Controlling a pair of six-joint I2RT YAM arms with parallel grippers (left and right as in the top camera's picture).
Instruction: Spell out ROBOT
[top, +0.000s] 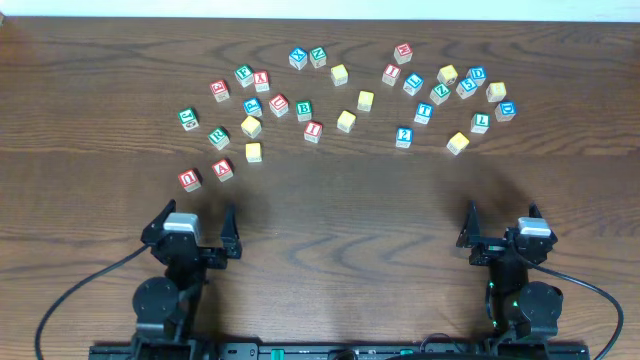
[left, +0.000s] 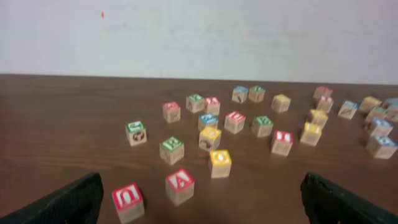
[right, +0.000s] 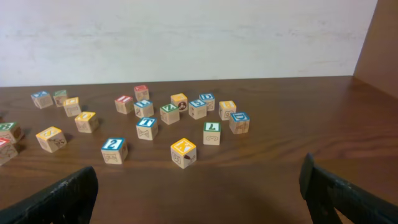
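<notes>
Small wooden letter cubes lie scattered across the far half of the table. The green R cube (top: 218, 137) (left: 171, 144) sits at the left, with two yellow-topped cubes (top: 251, 126) (top: 253, 152) just to its right. The green B cube (top: 304, 110) (left: 262, 121) lies nearer the middle, and the blue T cube (top: 423, 113) is on the right. My left gripper (top: 195, 222) (left: 202, 199) is open and empty, close in front of the red A cube (top: 223, 169). The right gripper (top: 503, 220) (right: 199, 196) also stands open with nothing in it, well short of the cubes.
Red-lettered cubes (top: 189, 179) (left: 180, 180) lie closest to my left gripper. More blue, green and yellow cubes cluster at the far right (top: 476, 75), among them a yellow one (right: 183, 148) nearest my right gripper. Bare wood runs between the two arms.
</notes>
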